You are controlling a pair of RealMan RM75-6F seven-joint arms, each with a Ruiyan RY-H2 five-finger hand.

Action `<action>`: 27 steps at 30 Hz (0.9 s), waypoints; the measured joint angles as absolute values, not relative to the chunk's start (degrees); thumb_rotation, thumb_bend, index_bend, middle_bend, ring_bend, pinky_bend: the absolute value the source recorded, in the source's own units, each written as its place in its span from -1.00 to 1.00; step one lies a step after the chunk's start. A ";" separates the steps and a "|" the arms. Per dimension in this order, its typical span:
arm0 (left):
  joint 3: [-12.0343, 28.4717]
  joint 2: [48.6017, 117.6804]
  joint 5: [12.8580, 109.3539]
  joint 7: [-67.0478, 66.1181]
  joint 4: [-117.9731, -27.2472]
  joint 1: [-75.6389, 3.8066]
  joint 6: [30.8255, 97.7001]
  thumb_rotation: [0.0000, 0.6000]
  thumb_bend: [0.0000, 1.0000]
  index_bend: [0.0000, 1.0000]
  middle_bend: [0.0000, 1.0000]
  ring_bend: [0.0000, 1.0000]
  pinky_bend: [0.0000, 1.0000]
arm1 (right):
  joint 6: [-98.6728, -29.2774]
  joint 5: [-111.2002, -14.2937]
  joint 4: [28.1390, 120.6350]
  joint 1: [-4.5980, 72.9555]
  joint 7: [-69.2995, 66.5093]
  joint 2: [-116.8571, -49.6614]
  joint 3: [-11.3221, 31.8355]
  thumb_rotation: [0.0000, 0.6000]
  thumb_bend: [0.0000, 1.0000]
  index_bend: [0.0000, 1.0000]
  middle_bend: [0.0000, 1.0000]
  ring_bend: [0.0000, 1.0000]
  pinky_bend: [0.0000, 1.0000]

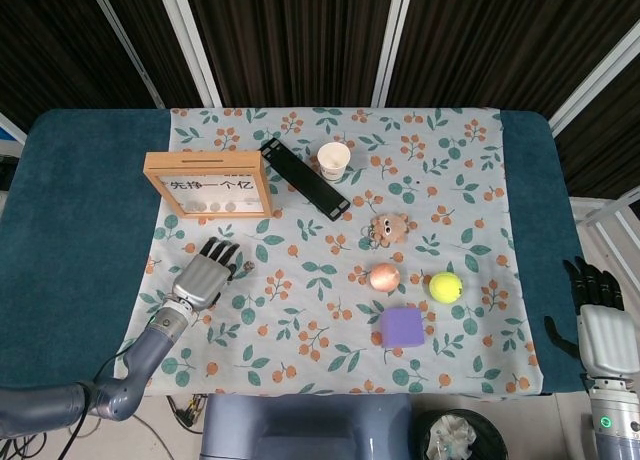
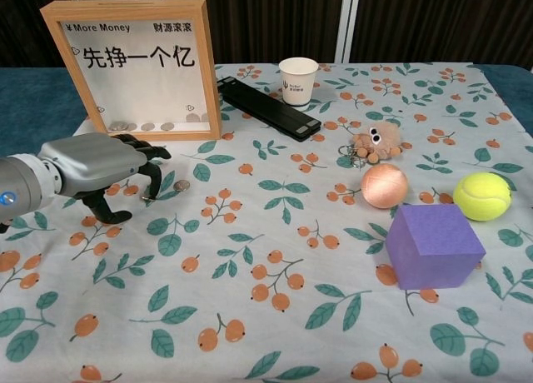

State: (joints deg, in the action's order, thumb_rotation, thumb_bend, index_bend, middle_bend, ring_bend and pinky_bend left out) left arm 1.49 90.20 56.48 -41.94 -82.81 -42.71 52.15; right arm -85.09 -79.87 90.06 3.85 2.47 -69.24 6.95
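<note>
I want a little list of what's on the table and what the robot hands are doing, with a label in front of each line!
Left hand: left hand fingers curled down onto the cloth, by a coin
Right hand: right hand off the table edge, holding nothing, fingers apart
Behind left hand: wooden coin frame, upright
Middle back: paper cup beside black bar
Right side: fuzzy toy, pink ball, tennis ball, purple cube
Cover: flowered tablecloth

Silver-backed robot hand [image 2: 104, 171] with black fingers [image 2: 152, 176], grey arm.
</note>
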 measured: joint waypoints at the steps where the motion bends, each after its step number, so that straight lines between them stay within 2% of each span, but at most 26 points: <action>1: 1.43 90.26 56.49 -41.90 -82.69 -42.73 52.12 1.00 -0.32 -0.19 -1.00 -1.00 -1.00 | -85.06 -79.85 90.06 3.85 2.46 -69.22 6.96 1.00 -0.22 -1.00 -1.00 -1.00 -1.00; 16: 0.95 91.53 56.54 -41.24 -80.49 -43.17 51.65 1.00 -0.28 0.04 -0.97 -1.00 -1.00 | -84.45 -79.64 89.35 3.94 2.39 -69.63 6.75 1.00 -0.22 -1.00 -1.00 -1.00 -1.00; 27: 0.80 92.34 59.40 -38.38 -79.39 -42.93 52.25 1.00 -0.13 0.35 -0.79 -1.00 -1.00 | -84.28 -79.66 89.11 3.95 2.26 -69.77 6.67 1.00 -0.22 -1.00 -1.00 -1.00 -1.00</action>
